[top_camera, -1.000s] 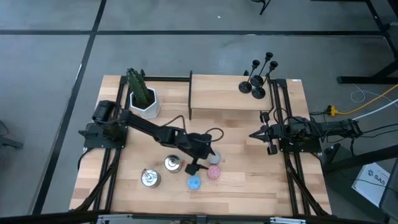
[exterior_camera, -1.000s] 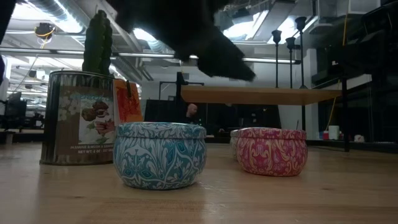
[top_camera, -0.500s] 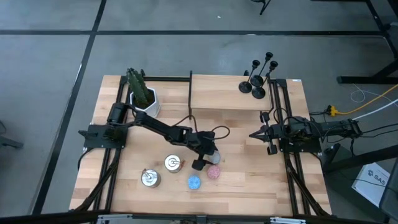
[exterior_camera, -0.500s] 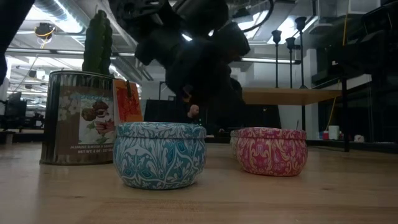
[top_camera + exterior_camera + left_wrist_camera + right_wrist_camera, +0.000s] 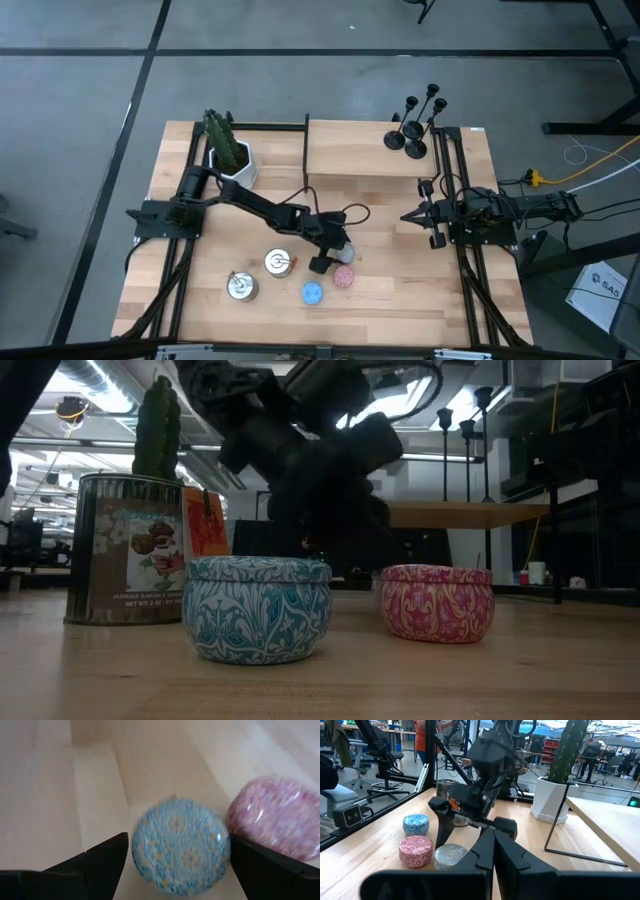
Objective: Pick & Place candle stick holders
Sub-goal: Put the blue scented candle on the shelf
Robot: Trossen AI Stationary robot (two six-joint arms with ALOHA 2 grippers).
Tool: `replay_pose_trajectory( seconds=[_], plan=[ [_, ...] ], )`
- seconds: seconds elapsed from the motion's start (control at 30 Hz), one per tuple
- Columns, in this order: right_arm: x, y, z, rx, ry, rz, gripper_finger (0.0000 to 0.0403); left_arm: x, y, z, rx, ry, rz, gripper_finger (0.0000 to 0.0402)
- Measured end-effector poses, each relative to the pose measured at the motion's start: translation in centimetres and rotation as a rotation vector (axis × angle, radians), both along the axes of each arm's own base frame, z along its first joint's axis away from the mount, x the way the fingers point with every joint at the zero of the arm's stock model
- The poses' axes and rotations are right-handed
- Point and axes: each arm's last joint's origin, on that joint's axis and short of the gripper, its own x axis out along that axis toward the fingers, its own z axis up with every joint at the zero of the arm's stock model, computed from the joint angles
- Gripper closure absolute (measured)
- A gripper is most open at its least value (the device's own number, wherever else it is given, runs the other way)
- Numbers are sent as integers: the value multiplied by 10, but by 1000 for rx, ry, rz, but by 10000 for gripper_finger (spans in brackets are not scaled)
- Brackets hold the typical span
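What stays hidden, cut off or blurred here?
- Grey candle: in the low view, almost wholly hidden behind the pink candle.
- Candle stick holders: bases cut off in the low view, behind the raised shelf.
- Grey candle: blurred in the left wrist view.
- Left hand: dark silhouette in the low view.

You have three matte black candle stick holders (image 5: 413,121), two squat silver round tins (image 5: 279,263), three small patterned round candles (image 5: 313,293), and one potted cactus (image 5: 226,146).

Desk (image 5: 400,300) carries potted cactus (image 5: 227,150), two silver tins (image 5: 260,275) — blue candle (image 5: 312,293), pink candle (image 5: 344,277) adjacent.
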Motion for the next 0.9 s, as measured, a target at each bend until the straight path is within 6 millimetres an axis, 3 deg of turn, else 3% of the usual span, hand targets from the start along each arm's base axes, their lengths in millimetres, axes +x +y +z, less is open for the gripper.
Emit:
replay_pose_trajectory(
  seconds=[0.2, 0.5, 0.73, 0.9],
  plan=[
    [0, 0, 0, 0, 0, 0, 392, 3, 0, -16, 2, 9, 1, 70],
    [0, 0, 0, 0, 0, 0, 392, 5, 2, -15, 31, -13, 53, 72],
    [0, 0, 0, 0, 0, 0, 392, 4, 1, -16, 14, -4, 68, 112],
    [0, 0, 0, 0, 0, 0, 392, 4, 2, -16, 0, 10, 82, 113]
  ],
)
